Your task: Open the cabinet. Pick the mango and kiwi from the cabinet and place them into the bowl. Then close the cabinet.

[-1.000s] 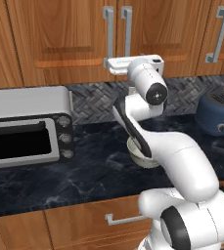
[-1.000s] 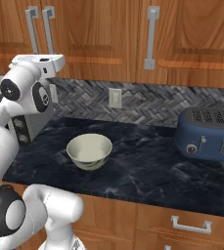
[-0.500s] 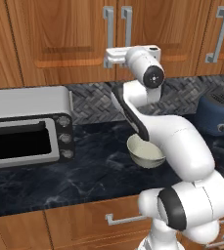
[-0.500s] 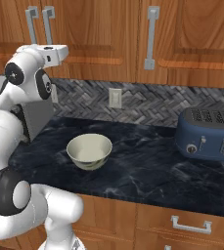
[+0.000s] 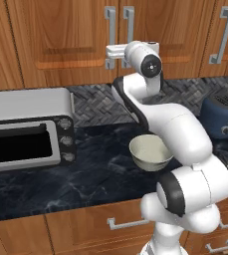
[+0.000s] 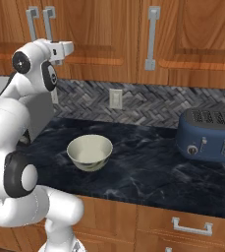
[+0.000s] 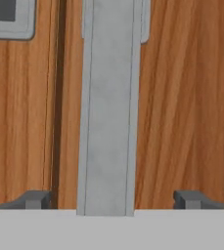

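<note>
The cabinet (image 5: 60,40) (image 6: 99,29) has both reddish-brown doors shut, so the mango and kiwi are hidden. My gripper (image 5: 108,57) (image 6: 68,49) is raised to the lower end of the paired grey bar handles. It is open. In the hand view one handle (image 7: 108,122) runs straight between the two fingertips (image 7: 35,199), with a gap on each side and no contact. The off-white bowl (image 5: 150,152) (image 6: 89,152) stands on the dark counter below the arm, with nothing in it.
A silver toaster oven (image 5: 26,127) sits on the counter at the left. A blue toaster (image 6: 210,135) (image 5: 225,117) stands at the right. A neighbouring door has a single handle (image 6: 153,37). Drawers with horizontal handles (image 6: 192,227) run under the counter edge.
The hand has risen and moved in toward the cabinet doors, ending with its fingers around a handle. The bowl and doors have not moved.
</note>
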Controlling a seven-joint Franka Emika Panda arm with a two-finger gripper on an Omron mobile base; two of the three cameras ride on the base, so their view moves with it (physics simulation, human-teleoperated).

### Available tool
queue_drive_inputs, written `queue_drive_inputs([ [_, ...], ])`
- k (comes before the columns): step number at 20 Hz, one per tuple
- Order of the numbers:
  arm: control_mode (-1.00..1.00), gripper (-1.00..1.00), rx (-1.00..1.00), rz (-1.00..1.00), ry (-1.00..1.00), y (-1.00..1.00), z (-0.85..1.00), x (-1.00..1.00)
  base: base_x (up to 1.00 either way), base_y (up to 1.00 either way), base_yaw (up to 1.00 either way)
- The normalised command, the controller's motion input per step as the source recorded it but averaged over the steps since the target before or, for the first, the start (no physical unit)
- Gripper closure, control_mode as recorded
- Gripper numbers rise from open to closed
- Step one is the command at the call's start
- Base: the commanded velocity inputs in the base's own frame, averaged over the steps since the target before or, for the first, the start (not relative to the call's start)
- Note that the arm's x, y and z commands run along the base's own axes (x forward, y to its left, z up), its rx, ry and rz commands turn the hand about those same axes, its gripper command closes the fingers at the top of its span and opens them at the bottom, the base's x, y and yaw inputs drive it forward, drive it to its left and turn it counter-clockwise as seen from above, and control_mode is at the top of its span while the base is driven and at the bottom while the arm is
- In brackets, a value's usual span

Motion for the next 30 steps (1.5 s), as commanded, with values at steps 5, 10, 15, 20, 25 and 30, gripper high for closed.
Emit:
queue_drive_inputs([
  [5,-1.00,1.00,-0.01,0.00,0.00,0.00,-0.09,0.60,0.00,0.00,0.00],
  [10,-1.00,1.00,0.00,0.00,0.00,0.00,0.00,0.00,0.00,0.00,0.00],
  [15,-1.00,1.00,0.00,0.00,0.00,0.00,0.01,0.00,0.00,0.00,0.00],
  [20,-1.00,1.00,0.01,0.00,0.00,-0.15,0.31,-0.27,0.00,0.00,0.00],
  [25,-1.00,1.00,0.01,0.00,0.01,-0.33,0.42,-0.52,0.00,0.00,0.00],
  [30,-1.00,1.00,0.04,0.02,0.01,-0.57,0.33,-0.65,0.00,0.00,0.00],
])
